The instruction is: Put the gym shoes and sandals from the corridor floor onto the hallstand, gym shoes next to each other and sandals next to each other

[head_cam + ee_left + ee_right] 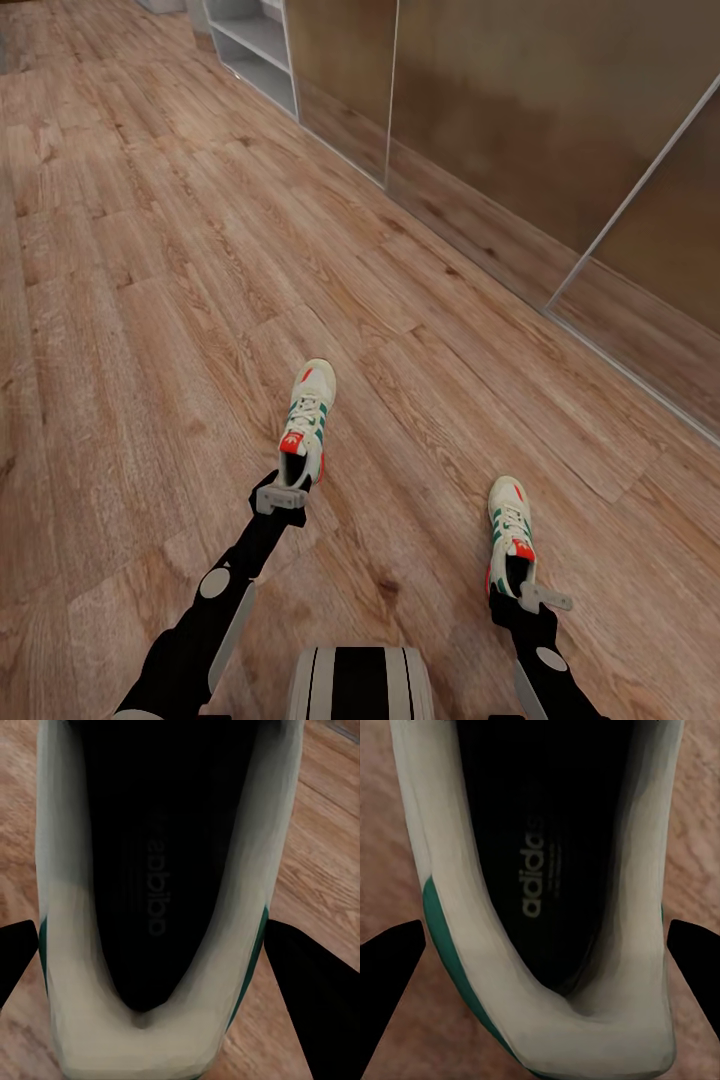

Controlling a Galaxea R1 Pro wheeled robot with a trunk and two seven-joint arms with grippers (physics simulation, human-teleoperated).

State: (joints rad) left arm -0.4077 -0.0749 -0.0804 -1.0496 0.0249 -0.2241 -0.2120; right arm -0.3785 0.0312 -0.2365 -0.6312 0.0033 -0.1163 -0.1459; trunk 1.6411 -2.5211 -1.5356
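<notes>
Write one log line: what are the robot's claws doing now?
left claw: at left gym shoe heel | right claw: at right gym shoe heel | grip: unclear

Even, warm, diffuse light covers the corridor floor (150, 300), with no hard shadows and no glare; faint dark patches lie beneath the gym shoes (308, 420). Both wrist views are soft and blurred close-up, the shoe interiors nearly black.

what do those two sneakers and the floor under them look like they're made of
Left gym shoe and right gym shoe: likely matte off-white leather or synthetic, judging by smooth panels, green stripes and a dark printed insole. Corridor floor: wood-look planks, with visible grain and seams.
</notes>
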